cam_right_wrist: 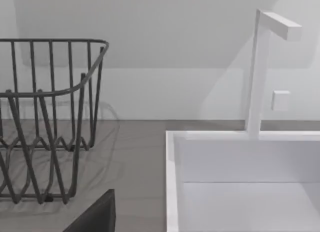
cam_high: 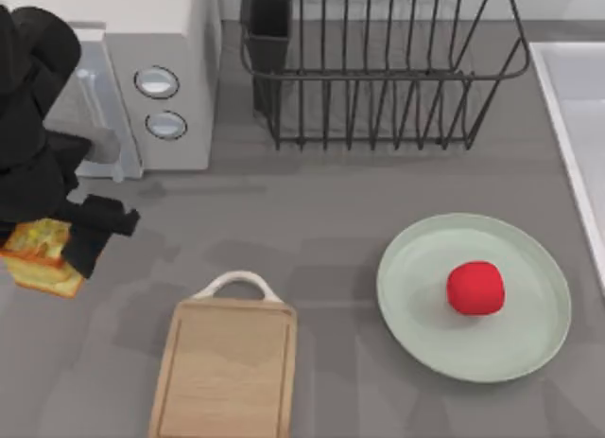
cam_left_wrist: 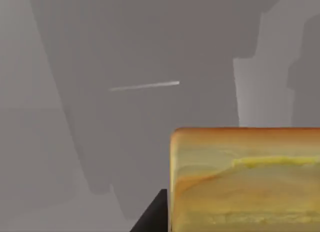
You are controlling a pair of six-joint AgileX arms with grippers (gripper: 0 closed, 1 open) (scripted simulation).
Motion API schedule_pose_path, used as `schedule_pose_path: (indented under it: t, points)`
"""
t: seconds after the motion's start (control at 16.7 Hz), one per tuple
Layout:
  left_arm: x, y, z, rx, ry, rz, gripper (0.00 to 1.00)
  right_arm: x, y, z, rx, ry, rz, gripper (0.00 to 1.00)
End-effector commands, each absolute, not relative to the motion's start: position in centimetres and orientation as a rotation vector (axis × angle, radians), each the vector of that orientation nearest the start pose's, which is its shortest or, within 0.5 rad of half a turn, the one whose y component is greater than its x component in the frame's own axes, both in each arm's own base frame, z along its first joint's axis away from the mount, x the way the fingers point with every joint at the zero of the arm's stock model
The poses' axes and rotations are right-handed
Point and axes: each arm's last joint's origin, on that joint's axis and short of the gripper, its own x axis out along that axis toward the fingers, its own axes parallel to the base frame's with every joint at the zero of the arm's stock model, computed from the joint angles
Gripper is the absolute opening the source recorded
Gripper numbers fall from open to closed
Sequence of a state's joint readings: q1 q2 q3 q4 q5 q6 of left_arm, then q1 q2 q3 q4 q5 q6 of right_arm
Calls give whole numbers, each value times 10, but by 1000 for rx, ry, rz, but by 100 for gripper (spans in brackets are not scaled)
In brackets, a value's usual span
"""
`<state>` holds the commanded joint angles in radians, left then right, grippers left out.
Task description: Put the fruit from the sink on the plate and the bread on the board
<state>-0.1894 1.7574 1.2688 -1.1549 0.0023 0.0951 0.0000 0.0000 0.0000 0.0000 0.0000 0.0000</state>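
Note:
The bread (cam_high: 40, 259), a thick cube with a golden toasted top, hangs at the table's far left with my left gripper (cam_high: 59, 247) shut on it. In the left wrist view the bread (cam_left_wrist: 245, 182) sits close to the camera, above grey tabletop. The wooden board (cam_high: 227, 372) with its white loop handle lies to the right of the bread, bare. The red fruit (cam_high: 475, 288) rests on the mint-green plate (cam_high: 416, 315) at the right. The sink (cam_high: 579, 116) runs along the right edge; its basin (cam_right_wrist: 172, 192) looks bare. A dark part of my right gripper (cam_right_wrist: 95, 218) hangs near the sink.
A dark wire dish rack (cam_high: 378, 69) stands at the back, also seen as the rack (cam_right_wrist: 50, 117) beside the sink. A white microwave (cam_high: 156, 78) stands at the back left, close to my left arm. A white faucet (cam_right_wrist: 260, 71) rises behind the basin.

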Motion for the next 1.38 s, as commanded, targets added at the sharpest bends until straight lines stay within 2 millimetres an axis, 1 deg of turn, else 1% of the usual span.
schedule_pose_path:
  t: [0.18,0.42,0.66,0.84,0.96,1.14,1.38]
  points:
    - [305,-83,191,18,1669,23,0,106,-1,160,0,0,0,100]
    - [295,-118,178,-265,1671,390,0,106,-1,160,0,0,0,100]
    - [280,-152,170,-555,1578,762,0,106,-1,160,0,0,0,100]
    - [269,-173,169,-763,1461,974,0,106,-1,160,0,0,0,100]
    - [261,-183,172,-895,1380,1070,0,106,-1,160,0,0,0,100]
    - [251,-194,178,-1058,1283,1154,0,106,-1,160,0,0,0,100]
    - [244,-201,183,-1178,1216,1198,0,106,-1,160,0,0,0,100]
